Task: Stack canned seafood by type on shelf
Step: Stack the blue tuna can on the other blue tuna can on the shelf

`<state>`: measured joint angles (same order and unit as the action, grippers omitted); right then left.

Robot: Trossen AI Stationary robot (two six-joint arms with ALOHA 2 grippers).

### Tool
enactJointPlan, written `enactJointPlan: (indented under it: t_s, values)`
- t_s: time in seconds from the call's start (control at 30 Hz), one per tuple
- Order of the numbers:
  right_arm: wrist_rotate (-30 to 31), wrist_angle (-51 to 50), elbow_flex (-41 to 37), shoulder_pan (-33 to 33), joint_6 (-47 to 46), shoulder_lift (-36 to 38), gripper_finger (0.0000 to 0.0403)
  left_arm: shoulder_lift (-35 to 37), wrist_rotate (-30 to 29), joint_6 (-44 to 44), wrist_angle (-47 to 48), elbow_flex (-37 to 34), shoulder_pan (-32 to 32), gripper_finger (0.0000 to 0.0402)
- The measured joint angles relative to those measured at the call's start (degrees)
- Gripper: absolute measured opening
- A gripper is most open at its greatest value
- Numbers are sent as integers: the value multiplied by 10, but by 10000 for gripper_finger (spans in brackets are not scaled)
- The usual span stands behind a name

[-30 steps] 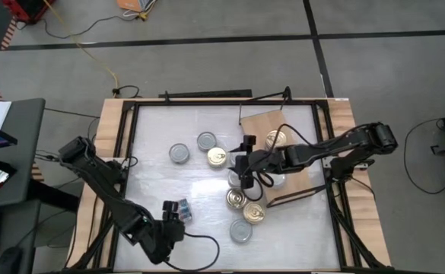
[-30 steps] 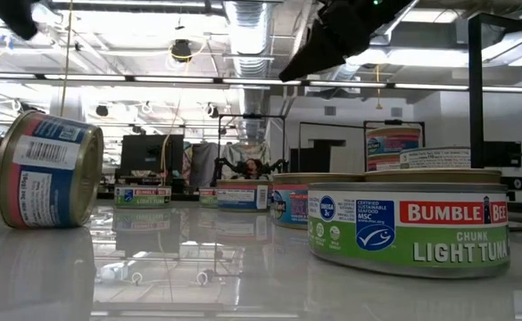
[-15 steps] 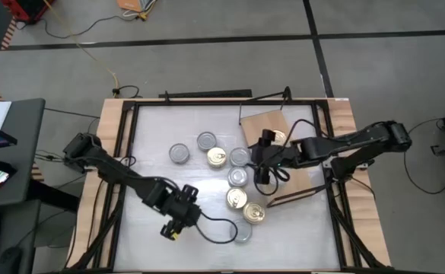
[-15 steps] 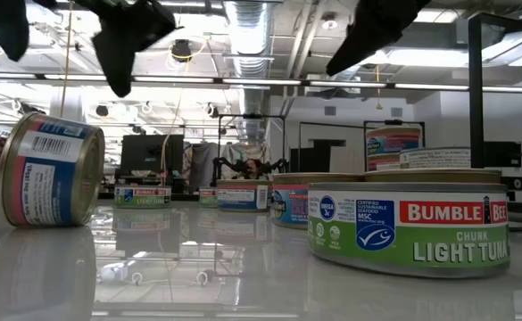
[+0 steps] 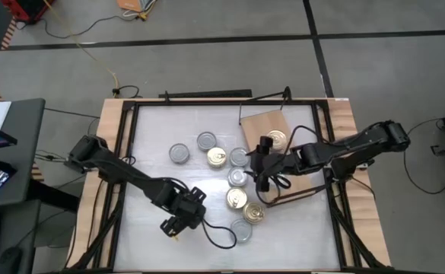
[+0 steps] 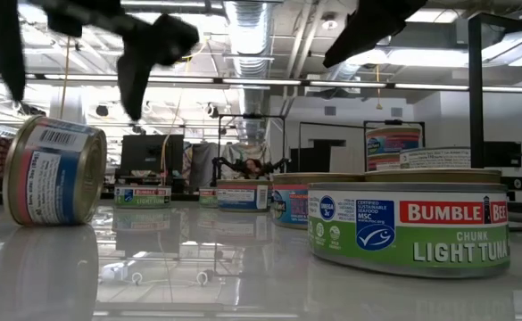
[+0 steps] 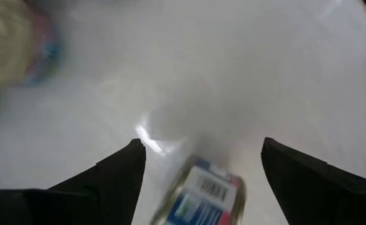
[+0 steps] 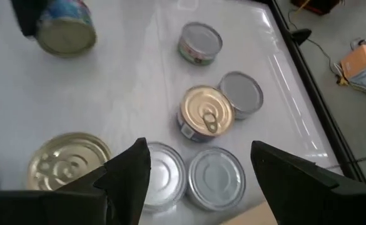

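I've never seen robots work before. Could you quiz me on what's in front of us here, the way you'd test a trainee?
1. True or false: a gold-lidded tin sits on the shelf.
2. The blue-labelled tin under the left gripper is: A) standing upright, B) tipped onto its side, C) stacked on another tin.
3. Fill in: the right gripper hovers over the cluster of tins with its jaws ____ and nothing in them.

Key: 1 true; 2 B; 3 open.

Gold-lidded tin point(image 8: 207, 112), silver-grey-lidded tin point(image 8: 216, 177), green-labelled tin point(image 6: 410, 228), white tabletop point(image 5: 154, 164)
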<state>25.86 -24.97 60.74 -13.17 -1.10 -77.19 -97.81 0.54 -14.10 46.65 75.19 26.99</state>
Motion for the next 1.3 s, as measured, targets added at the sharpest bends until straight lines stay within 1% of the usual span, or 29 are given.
enactJointPlan:
  t_s: [0.1, 0.23, 0.33, 0.53, 0.67, 0.77, 0.87, 0.93, 1.03, 1.13, 1.3]
  values:
    - [1, -5, 0, -8, -4, 0, 306, -29, 21, -26, 5, 0, -1, 306]
    - [1, -5, 0, -24, -5, -1, 306, -47, 17, -54, 18, 0, -1, 306]
    - [2, -6, 0, -32, -5, -1, 306, -46, -5, -71, 42, 0, -2, 306]
    - [27, -11, 0, -41, -6, -1, 306, -54, -46, -95, 109, 0, -4, 306]
    - [28, -12, 0, -41, -6, -1, 306, -74, -80, -166, 130, -1, -1, 304]
    - [28, -12, 0, -41, -6, -1, 306, -73, -101, -214, 135, -7, 2, 286]
    - [28, -16, 0, -41, -8, -1, 306, -73, -133, -232, 144, -8, 2, 251]
    - [28, -19, 0, -41, -8, -1, 306, -72, -154, -225, 155, -6, 2, 223]
    - [28, -20, 0, -41, -9, -1, 306, -72, -165, -185, 158, -1, 2, 176]
    - [28, -23, 0, -41, -9, -1, 306, -72, -164, -136, 157, 15, 1, 171]
    - [28, -53, 0, -41, -24, 0, 306, -72, -161, -47, 180, 68, -8, 171]
